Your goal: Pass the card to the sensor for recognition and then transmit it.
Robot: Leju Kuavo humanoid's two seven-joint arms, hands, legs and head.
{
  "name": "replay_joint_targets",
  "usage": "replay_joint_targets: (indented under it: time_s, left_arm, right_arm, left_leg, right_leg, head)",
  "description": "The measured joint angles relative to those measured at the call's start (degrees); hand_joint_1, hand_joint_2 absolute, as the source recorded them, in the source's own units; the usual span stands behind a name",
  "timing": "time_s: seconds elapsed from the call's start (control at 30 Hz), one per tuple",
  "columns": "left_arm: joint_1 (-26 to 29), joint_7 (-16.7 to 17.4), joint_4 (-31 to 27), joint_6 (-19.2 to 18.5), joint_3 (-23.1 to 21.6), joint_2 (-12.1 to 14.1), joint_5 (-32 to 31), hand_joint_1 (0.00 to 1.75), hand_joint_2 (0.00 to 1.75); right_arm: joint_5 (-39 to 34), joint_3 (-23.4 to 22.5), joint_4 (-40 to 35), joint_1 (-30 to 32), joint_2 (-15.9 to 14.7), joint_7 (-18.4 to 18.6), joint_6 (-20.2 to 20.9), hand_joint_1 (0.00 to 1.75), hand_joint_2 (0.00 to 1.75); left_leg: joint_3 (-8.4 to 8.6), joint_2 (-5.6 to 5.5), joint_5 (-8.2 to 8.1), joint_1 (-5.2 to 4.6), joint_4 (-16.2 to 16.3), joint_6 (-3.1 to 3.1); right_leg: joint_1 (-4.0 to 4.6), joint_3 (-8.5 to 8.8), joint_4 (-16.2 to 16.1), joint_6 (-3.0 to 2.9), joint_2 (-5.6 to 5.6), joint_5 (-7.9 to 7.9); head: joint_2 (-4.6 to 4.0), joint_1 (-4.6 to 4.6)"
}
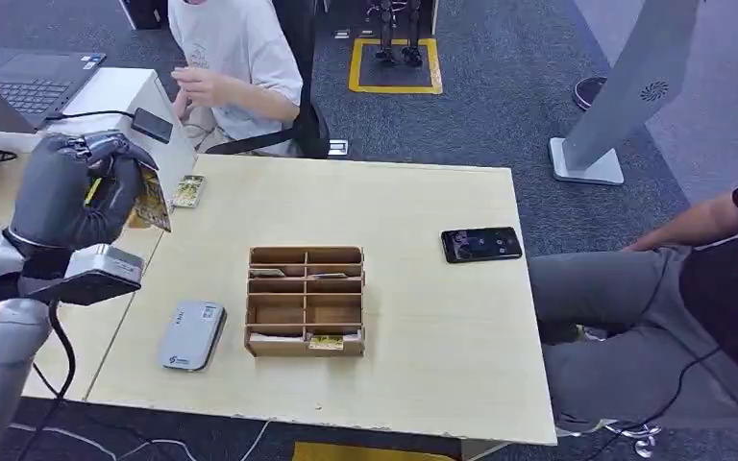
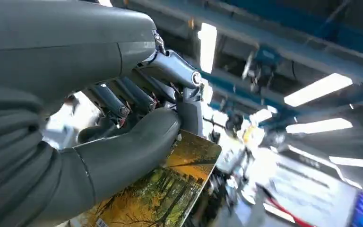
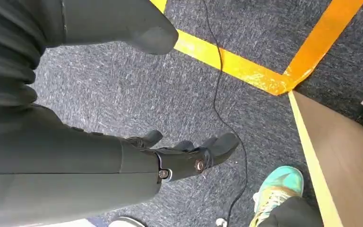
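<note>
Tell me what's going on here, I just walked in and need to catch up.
The robot's left hand holds a card printed with yellow autumn trees raised above the left edge of the pale wooden table. Its right hand hangs open over the grey carpet. On the table sit a small grey card reader, a compartmented wooden box and a black phone. Two people sit nearby.

Sensor (image 1: 192, 335) left of organizer (image 1: 306, 301), phone (image 1: 481, 244) right, on table (image 1: 423, 375).

Card (image 2: 170, 189) partly hidden by left robot hand (image 2: 123, 137); background blurred.
</note>
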Motion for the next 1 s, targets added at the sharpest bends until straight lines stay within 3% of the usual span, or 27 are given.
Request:
replay_joint_targets:
  time_s: [0.33,0.5,0.6,0.7,0.83,1.0]
  left_arm:
    - [0.6,1.6,0.0,3.2,0.2,0.5,-3.1,1.75,1.75]
    - [1.2,9.6,2.3,8.0,0.2,0.2,-16.8,1.75,1.75]
    - [1.5,12.1,6.1,9.6,0.2,0.2,-20.5,1.75,1.75]
    - [1.8,15.4,10.6,11.7,0.2,0.2,-29.2,1.75,1.75]
    - [1.9,18.1,15.3,12.5,0.3,0.2,-35.5,1.75,1.75]
    - [2.5,19.2,19.3,13.3,0.3,0.2,-37.5,1.75,1.75]
  right_arm:
    - [0.0,-0.4,0.1,0.1,0.0,0.4,-0.1,0.0,1.75]
    - [0.4,-0.5,0.1,0.0,0.0,0.9,-0.2,0.0,1.75]
    - [0.6,-0.6,0.1,0.0,0.0,0.9,-0.3,0.0,1.75]
    - [1.1,-0.6,0.1,0.0,0.0,1.3,-0.3,0.0,1.75]
    - [1.2,-0.7,0.1,0.0,0.0,1.5,-0.3,0.0,1.75]
    - [1.2,-0.7,0.1,0.0,0.0,1.5,-0.3,0.0,1.75]
  left_leg:
    - [0.0,-0.02,0.01,0.0,0.0,0.0]
    - [0.0,-0.01,0.0,0.0,0.0,0.0]
    - [0.0,-0.01,0.0,0.0,0.0,0.0]
    - [0.0,0.0,0.01,0.01,0.0,0.0]
    - [0.0,0.0,0.01,0.01,0.0,0.0]
    - [-0.01,-0.01,0.0,0.0,0.0,-0.01]
  right_leg:
    - [0.01,0.01,0.0,0.0,-0.02,0.0]
    - [0.0,-0.01,0.0,0.0,-0.02,0.0]
    - [0.0,-0.01,0.0,0.0,-0.02,0.0]
    - [0.01,-0.01,0.0,0.0,-0.01,0.0]
    - [0.0,0.0,0.0,0.0,-0.02,0.0]
    - [0.0,-0.01,0.0,0.0,-0.02,0.0]
  head:
    - [0.02,0.0]
    - [0.02,-0.02]
    - [0.0,0.0]
    - [0.02,0.02]
    - [0.02,0.02]
    - [0.02,0.0]
